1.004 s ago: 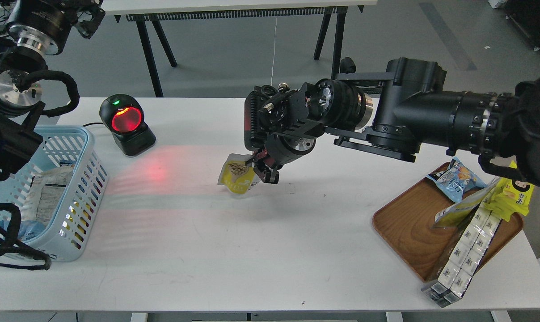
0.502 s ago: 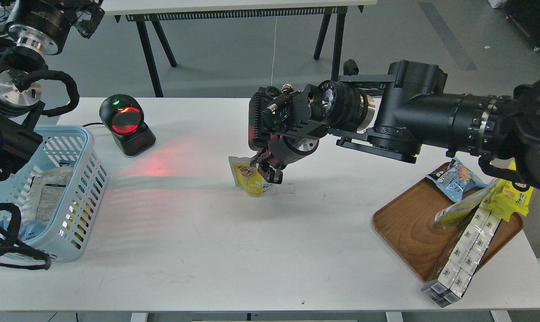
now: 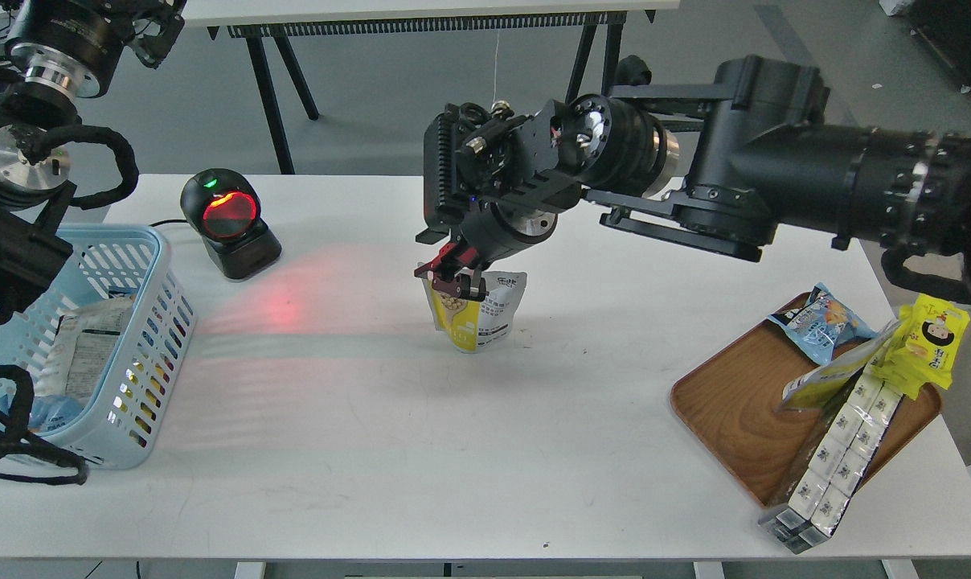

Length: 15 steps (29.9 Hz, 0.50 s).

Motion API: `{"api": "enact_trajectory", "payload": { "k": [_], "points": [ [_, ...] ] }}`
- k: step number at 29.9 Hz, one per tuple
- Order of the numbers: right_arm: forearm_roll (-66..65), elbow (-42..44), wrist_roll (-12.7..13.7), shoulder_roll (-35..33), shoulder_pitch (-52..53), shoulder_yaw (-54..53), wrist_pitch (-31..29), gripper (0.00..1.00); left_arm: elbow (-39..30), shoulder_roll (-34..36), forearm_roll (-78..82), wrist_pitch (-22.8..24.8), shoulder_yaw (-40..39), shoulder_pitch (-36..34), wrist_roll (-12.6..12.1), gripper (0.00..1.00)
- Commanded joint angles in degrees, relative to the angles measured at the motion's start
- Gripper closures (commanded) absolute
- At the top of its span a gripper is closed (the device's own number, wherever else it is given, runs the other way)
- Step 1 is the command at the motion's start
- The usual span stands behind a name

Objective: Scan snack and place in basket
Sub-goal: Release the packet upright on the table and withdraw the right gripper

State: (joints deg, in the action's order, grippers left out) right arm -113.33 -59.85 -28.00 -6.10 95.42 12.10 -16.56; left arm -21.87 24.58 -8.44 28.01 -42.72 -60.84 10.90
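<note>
The snack (image 3: 479, 315), a small yellow pouch with a white-grey text panel, stands upright on the white table near its middle. My right gripper (image 3: 452, 277) hangs at the pouch's top left corner, its red-tipped fingers slightly apart and just over the top edge. The pouch seems to stand on its own base. The light blue basket (image 3: 154, 265) sits at the table's left edge with packets inside. My left arm (image 3: 27, 161) rises over the basket; its gripper is out of view past the top edge.
A black scanner (image 3: 227, 221) with a glowing red window stands behind the basket and casts red light on the table. A brown wooden tray (image 3: 731, 410) at the right holds a blue bag, a bright yellow packet and boxed packs.
My right gripper set the pouch down upright and rose to its top left corner. The pouch turned, so its white-grey panel now shows. The left arm stayed still.
</note>
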Motion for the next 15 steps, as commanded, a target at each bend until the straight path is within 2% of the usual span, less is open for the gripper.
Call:
{"api": "enact_trajectory", "payload": {
  "k": [1,5,6,7,8,9,11,15],
  "points": [
    [4.86,-5.27,0.0,-7.51,1.61,-3.3,-0.22,0.31,-0.02,0.03,0.0,-0.01,0.1,-0.24,-0.09,0.0],
    [11.1,-6.95,0.0,-15.68,0.21,-9.09,0.21,0.06,-0.19,-0.06,0.35,-0.01,0.18,-0.51,-0.79,0.0],
    [12.86,-7.47,0.0,-17.53,-0.93,-10.5,0.21,0.04,-0.28,-0.06,0.44,-0.01,0.27,-0.42,-0.88,0.0],
    [15.22,-8.08,0.0,-19.29,-2.68,-12.17,0.13,0.03,-0.37,0.21,0.7,-0.01,0.36,-0.51,-1.4,0.0],
    [17.25,-8.44,0.0,-20.52,-4.35,-13.93,0.13,0.03,-0.37,0.38,1.49,-0.01,0.8,-1.2,-2.97,0.0],
    [19.44,-8.7,0.0,-21.84,-5.93,-16.21,0.13,0.03,-0.37,0.73,2.8,-0.01,1.67,-2.51,-6.03,0.01],
    [23.49,-8.79,0.0,-23.78,-8.74,-20.52,0.13,0.03,-0.46,1.17,4.13,-0.01,2.2,-4.54,-10.53,0.01],
    [30.44,-8.62,0.0,-27.73,-14.99,-27.03,0.21,0.03,-0.63,1.7,5.71,-0.01,2.73,-6.04,-10.99,0.02]
  ]
}}
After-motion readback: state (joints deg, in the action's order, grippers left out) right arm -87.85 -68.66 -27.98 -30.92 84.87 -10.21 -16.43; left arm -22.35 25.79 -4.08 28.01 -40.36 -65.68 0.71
